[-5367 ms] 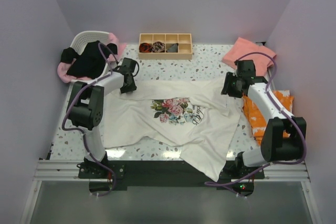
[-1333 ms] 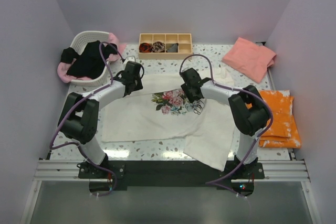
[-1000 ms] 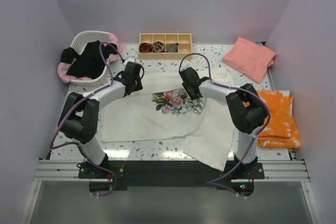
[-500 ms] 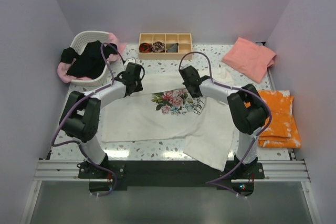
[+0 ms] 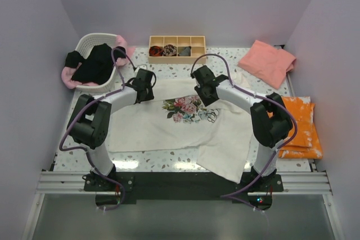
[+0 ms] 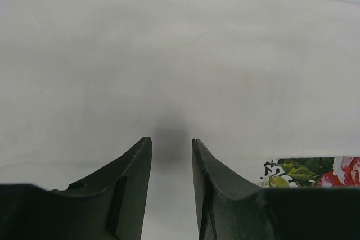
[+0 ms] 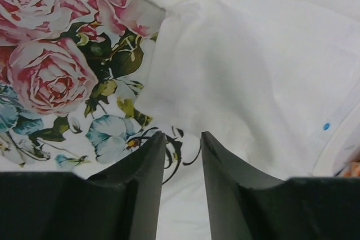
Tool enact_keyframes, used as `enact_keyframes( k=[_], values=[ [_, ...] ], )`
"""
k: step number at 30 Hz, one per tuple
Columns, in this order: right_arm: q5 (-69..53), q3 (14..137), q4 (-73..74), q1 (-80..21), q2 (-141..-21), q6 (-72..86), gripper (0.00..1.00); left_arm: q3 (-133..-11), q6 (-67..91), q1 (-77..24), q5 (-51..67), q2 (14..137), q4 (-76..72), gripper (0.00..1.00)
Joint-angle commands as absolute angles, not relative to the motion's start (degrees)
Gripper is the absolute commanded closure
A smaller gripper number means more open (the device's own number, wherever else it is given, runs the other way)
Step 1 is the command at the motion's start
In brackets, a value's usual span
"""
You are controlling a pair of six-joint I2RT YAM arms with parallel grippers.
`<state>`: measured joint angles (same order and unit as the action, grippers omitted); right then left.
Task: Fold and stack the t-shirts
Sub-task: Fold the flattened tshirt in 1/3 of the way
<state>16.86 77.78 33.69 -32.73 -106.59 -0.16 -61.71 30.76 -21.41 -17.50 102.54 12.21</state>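
The large cream-white t-shirt point(image 5: 157, 125) with the rose print point(image 5: 188, 111) lies on the table, its right side folded in over the chest. Low over its upper left edge, my left gripper point(image 5: 147, 89) is open, and only plain cloth point(image 6: 180, 54) shows between its fingers point(image 6: 171, 139). At the folded edge beside the print point(image 7: 50, 77) my right gripper point(image 5: 203, 91) has a narrow gap point(image 7: 183, 133) and nothing pinched. A salmon-pink t-shirt point(image 5: 267, 62) lies folded at the back right. Black point(image 5: 94, 63) and light pink point(image 5: 70, 80) t-shirts sit in the basket.
A white basket point(image 5: 93, 40) stands at the back left. At the back middle a wooden compartment tray point(image 5: 176, 59) holds small rolled bundles. An orange patterned cloth point(image 5: 298, 125) lies along the right edge. The shirt's lower right corner hangs over the near edge.
In the oldest frame the shirt's right side was already folded over the chest. In the last second my right gripper narrowed and drew slightly back-right; the left one nudged right.
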Motion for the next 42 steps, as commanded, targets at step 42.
enact_keyframes(
  k=[42],
  values=[
    [7.7,96.3,25.1,-9.7,-127.4,18.7,0.41,-92.5,26.5,-13.0,-14.7,129.0,15.9,0.59]
  ],
)
